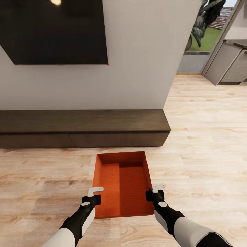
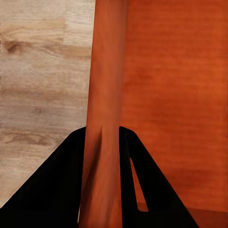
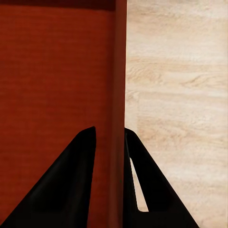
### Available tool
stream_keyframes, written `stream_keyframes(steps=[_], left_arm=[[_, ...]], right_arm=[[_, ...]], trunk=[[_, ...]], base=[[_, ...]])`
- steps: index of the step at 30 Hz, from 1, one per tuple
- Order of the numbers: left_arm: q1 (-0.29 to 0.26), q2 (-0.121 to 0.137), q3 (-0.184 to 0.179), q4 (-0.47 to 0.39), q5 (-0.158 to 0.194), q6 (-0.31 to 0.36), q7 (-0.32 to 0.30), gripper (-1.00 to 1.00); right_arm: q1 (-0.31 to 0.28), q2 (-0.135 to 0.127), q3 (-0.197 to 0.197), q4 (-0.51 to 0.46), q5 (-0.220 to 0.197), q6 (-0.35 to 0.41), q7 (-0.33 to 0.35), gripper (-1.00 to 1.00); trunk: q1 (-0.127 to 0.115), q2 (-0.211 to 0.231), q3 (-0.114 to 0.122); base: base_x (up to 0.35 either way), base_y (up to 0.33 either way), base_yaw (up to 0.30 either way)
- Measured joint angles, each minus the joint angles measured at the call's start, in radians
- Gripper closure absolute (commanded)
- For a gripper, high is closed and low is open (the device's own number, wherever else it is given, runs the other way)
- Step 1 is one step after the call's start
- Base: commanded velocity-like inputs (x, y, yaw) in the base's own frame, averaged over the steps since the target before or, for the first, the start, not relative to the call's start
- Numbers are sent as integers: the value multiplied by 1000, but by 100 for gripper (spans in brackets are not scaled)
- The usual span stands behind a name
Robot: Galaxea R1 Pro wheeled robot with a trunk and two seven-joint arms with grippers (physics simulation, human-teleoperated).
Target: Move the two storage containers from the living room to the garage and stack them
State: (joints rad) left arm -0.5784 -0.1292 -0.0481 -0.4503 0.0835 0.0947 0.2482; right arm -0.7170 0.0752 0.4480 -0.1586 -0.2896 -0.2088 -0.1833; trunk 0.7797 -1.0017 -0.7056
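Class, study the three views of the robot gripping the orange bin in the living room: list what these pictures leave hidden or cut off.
- Head view: the black TV is cut off by the top and left edges.
- Left wrist view: the left gripper straddles the storage container wall; the wall hides the pad contact.
- Right wrist view: the same for the right gripper.
- Head view: the container's underside is hidden, so lifted or resting cannot be told.
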Motion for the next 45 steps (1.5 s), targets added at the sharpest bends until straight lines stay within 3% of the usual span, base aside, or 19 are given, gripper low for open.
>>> stream_keyframes(steps=[5,45], left_arm=[[0,1,1,0,0,0,-2,100],[0,1,-1,-1,0,1,-2,100]], right_arm=[[0,1,1,0,0,0,-2,100],[0,1,0,1,0,0,-2,100]], trunk=[[-19,35,16],[-19,35,71]], base=[[0,0,0],[0,0,0]])
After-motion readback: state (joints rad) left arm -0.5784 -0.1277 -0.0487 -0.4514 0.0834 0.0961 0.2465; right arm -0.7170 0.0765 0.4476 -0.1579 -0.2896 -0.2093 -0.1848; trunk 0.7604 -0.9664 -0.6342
